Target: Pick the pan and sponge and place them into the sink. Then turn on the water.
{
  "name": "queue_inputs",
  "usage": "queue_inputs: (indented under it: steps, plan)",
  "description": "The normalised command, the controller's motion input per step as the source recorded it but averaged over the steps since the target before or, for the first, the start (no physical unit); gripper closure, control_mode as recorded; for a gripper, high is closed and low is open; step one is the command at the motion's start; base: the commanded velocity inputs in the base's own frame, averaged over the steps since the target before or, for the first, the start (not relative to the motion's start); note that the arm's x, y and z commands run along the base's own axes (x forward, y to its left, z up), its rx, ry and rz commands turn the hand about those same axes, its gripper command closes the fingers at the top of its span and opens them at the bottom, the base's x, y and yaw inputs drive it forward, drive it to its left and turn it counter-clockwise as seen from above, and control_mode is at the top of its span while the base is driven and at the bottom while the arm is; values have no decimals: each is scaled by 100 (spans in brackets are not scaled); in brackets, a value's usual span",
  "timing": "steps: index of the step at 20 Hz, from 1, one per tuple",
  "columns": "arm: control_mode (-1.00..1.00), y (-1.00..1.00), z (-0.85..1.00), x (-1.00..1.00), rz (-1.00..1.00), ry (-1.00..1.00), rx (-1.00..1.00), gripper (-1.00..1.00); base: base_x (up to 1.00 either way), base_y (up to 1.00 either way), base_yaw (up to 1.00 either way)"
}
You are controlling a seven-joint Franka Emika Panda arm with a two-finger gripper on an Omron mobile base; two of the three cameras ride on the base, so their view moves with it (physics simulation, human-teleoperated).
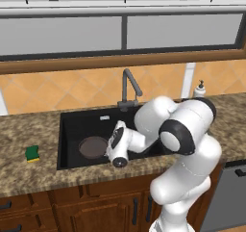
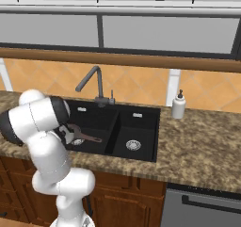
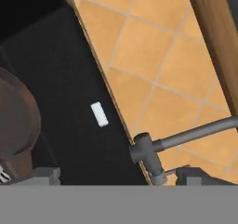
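Your arm rises nearest the cameras, folded low over the front edge of the tabletop [image 1: 29, 125], with the pincer [image 3: 116, 174] down inside the sink [image 1: 72, 118]. Its two tips stand wide apart in the hand view, with nothing between them: treat it as fully open and empty.

Check the tabletop next: speckled brown stone over wooden cabinets, with an orange tiled wall and a wide window behind.

Note the sink, black and double-basined. The pan [image 1: 93, 147] lies flat in the large basin, just beside the pincer, with its thin handle running toward the divider in the right base view. That part of the task reads as done.

Locate the faucet [image 1: 129, 87], a dark gooseneck at the back edge behind the sink; no stream shows. A white soap dispenser [image 2: 178, 104] stands at the back edge, well right of the faucet.

Find the sponge [image 1: 32, 153] last. It lies on the tabletop well apart from the sink's left rim, toward the front edge. The coming move therefore likely turns leftward, up and over that rim.
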Motion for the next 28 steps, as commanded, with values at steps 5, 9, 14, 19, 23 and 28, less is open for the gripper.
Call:
queue_inputs:
  steps: [5, 9, 14, 19, 23, 28]
  plan:
    - [-100, 97, 95, -5, -5, -18, 0, -100, 0, 0, 0]
    - [-100, 63, 92, -51, 0, -6, 0, -100, 0, 0, 0]
    - [-100, 49, 96, -63, 3, 0, 0, -100, 0, 0, 0]
    - [-100, 6, 82, -63, 1, 0, 8, -100, 0, 0, 0]
    - [-100, -30, 39, -90, 12, 0, 37, -100, 0, 0, 0]
    - [-100, -41, 18, -80, 18, 10, 56, -100, 0, 0, 0]
